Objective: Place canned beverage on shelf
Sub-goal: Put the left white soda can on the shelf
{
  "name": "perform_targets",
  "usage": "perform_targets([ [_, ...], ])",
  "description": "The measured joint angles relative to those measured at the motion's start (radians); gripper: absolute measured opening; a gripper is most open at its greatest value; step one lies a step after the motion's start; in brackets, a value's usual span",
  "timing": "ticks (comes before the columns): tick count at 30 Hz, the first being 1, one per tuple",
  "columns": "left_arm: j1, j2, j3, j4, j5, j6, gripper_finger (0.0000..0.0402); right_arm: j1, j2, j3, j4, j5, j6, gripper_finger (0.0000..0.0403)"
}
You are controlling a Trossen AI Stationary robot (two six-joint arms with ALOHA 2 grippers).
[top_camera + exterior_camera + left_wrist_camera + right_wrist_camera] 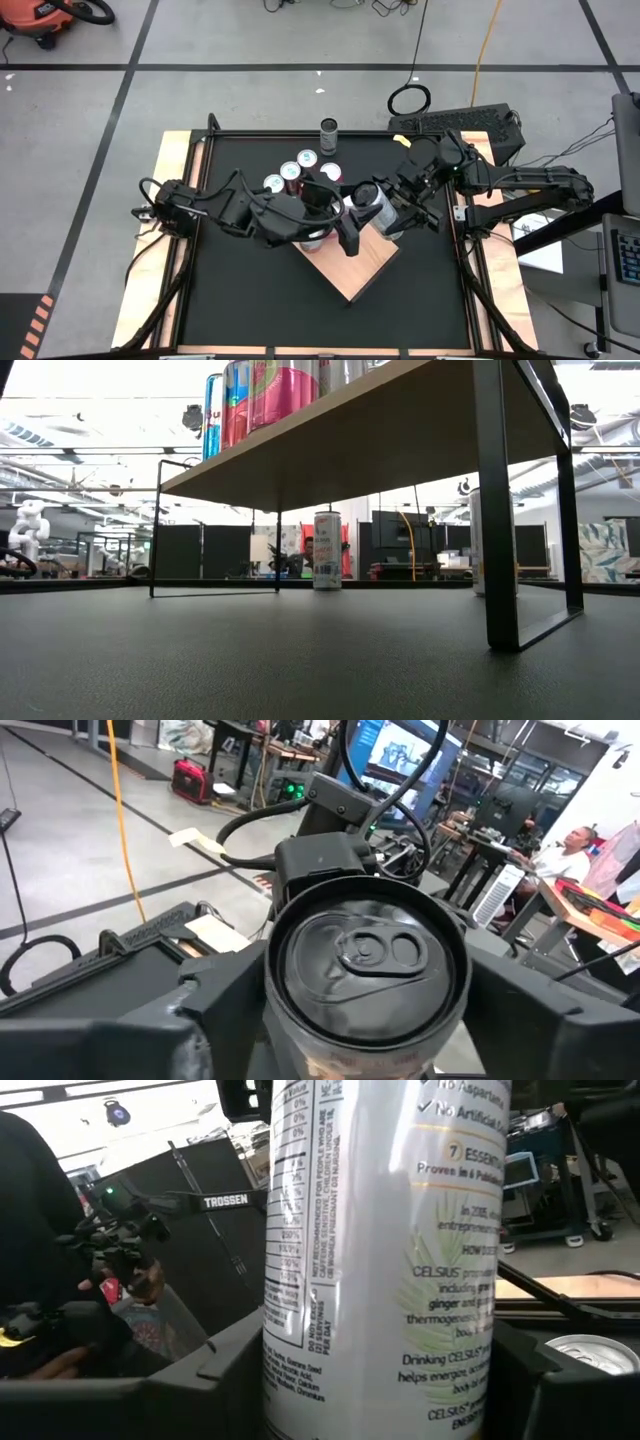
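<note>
A white canned beverage [385,212] is held tilted over the far right part of the pale wooden shelf [350,270], whose underside [380,440] shows in the low view. My right gripper [402,205] comes from the table's right and is shut on it [380,1230]. My left gripper [348,222] reaches in from the left, level, and is open. Its fingers [230,1005] stand close on either side of the can's top [365,955]. Several other cans [300,170] stand on the shelf's far left part [270,395]. My right gripper pinches the can's printed side wall [300,1330] between its two fingers [215,1375], coming level from the table's right. The can is tilted in the hold; whether its bottom rests on the shelf does not show. My left gripper's fingers lie close beside the can's upper part; whether they touch it I cannot tell.
One more can [329,133] stands on the black table near its far edge [327,550]. The shelf stands on thin black legs [497,510]. Narrow wooden strips [175,160] edge the table. A person [575,845] sits in the room beyond.
</note>
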Motion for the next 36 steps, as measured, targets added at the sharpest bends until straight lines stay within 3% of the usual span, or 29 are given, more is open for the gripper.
perform_targets([
  [5,0.001,0.000,0.000,-0.006,0.006,-0.029,0.0249,0.000,-0.001,0.001,-0.014,0.011,0.025,0.0242],
  [15,0.001,0.000,0.000,-0.006,0.012,-0.052,0.0242,0.000,-0.048,0.020,-0.161,0.084,0.025,0.0325],
  [20,0.005,0.000,-0.001,0.012,0.006,-0.050,0.0241,0.001,-0.057,0.150,-0.470,0.177,-0.102,0.0351],
  [26,0.031,0.000,-0.001,0.033,-0.015,-0.052,0.0241,0.001,-0.043,0.361,-0.788,0.330,-0.250,0.0354],
  [32,0.078,0.000,-0.001,0.044,-0.023,-0.026,0.0241,0.000,-0.012,0.542,-0.976,0.467,-0.258,0.0354],
  [36,0.114,0.000,-0.001,0.045,-0.027,-0.012,0.0241,0.000,0.017,0.624,-1.061,0.505,-0.262,0.0354],
])
